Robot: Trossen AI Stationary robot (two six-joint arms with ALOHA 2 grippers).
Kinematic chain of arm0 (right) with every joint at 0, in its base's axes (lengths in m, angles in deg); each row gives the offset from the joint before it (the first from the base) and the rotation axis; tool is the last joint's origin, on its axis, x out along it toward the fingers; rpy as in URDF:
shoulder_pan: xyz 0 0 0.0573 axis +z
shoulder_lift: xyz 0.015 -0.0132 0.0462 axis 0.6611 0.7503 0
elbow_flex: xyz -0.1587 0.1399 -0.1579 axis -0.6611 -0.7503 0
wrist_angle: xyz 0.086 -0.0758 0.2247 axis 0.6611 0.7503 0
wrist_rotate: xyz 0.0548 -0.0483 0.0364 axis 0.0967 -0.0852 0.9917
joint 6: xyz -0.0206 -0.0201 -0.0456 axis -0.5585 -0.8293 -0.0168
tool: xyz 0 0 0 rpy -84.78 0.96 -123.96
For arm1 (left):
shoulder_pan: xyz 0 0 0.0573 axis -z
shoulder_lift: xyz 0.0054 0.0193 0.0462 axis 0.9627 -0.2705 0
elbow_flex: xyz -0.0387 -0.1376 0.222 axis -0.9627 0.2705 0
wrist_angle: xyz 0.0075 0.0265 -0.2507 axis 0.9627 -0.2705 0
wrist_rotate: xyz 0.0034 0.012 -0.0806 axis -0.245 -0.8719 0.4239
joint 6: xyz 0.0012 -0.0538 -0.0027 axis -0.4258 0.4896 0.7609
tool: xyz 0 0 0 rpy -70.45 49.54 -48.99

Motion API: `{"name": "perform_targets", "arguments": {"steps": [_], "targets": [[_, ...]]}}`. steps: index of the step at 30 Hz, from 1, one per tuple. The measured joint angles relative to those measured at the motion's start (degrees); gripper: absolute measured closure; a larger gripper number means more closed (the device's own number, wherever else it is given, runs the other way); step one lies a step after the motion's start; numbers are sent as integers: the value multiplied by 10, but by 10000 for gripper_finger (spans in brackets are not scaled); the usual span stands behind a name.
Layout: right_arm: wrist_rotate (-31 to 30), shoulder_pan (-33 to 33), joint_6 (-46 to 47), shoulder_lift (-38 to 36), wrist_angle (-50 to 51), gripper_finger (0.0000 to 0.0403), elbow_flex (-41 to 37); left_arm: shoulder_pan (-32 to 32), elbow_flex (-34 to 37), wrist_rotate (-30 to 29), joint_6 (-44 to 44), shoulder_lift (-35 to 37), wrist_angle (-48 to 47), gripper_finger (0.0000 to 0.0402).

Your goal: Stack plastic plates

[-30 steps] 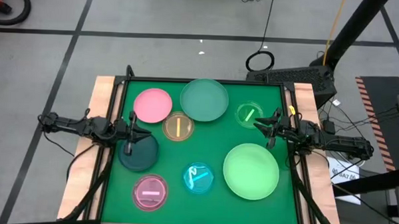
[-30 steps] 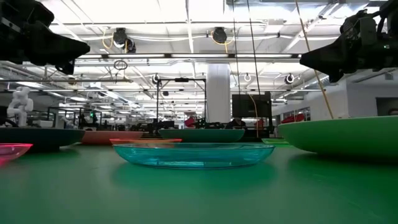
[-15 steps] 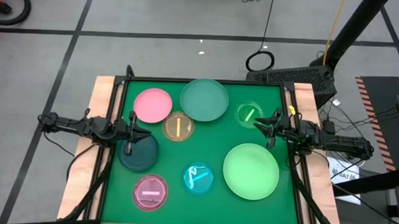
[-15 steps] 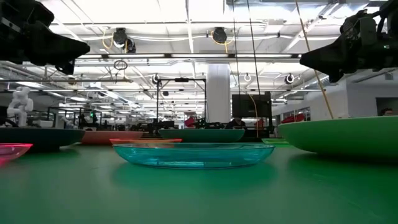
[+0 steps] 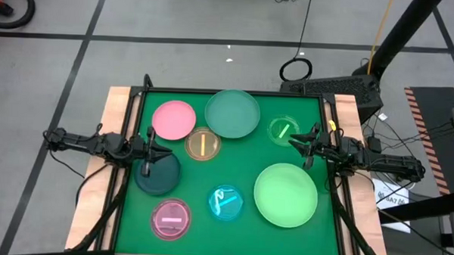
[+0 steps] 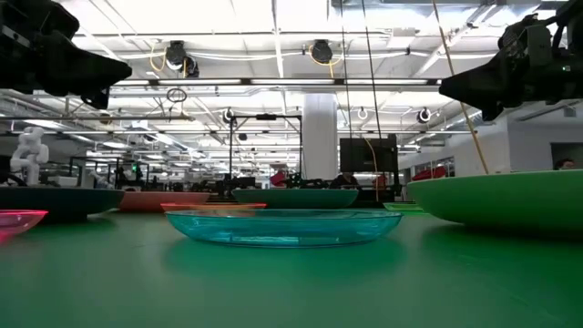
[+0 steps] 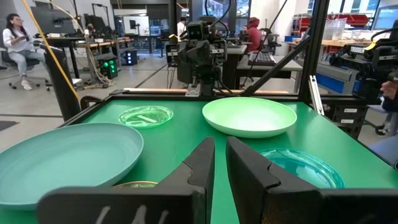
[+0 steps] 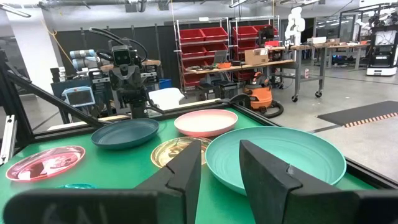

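Observation:
Several plastic plates lie apart, bottoms down, on the green table (image 5: 249, 155). At the far side are a pink plate (image 5: 173, 119), a large teal one (image 5: 233, 113), a small amber one (image 5: 203, 143) and a small green one (image 5: 283, 130). Nearer are a dark teal plate (image 5: 157, 174), a magenta one (image 5: 171, 218), a cyan one (image 5: 226, 202) and a large light-green one (image 5: 286, 194). My left gripper (image 5: 152, 147) (image 7: 219, 146) hovers level at the left edge, above the dark teal plate, its fingers a narrow gap apart. My right gripper (image 5: 306, 142) (image 8: 219, 152) hovers level at the right edge, open and empty.
Wooden rails (image 5: 111, 139) (image 5: 347, 124) run along the table's left and right sides, where the arms are mounted. Black frame posts (image 7: 62, 81) stand at the corners. Bare green surface lies in the middle between the plates. People sit and stand in the room beyond (image 7: 15, 37).

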Motion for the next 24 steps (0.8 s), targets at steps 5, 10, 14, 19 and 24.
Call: {"name": "perform_targets", "arguments": {"steps": [5, 10, 14, 19, 24], "targets": [[0, 0, 0, 0, 0, 300, 0, 0, 0, 0, 0, 0, 0, 353], [-2, 0, 0, 0, -8, 300, 0, 0, 0, 0, -8, 0, 0, 353], [-3, 0, 0, 0, -33, 300, 5, 0, 0, 0, -47, 0, 1, 353], [-19, 0, 0, 0, -34, 300, 18, 0, 0, 0, -32, 0, 3, 353], [-32, 0, 0, 0, -51, 300, 26, 0, 0, -1, 61, 0, 42, 353]]}}
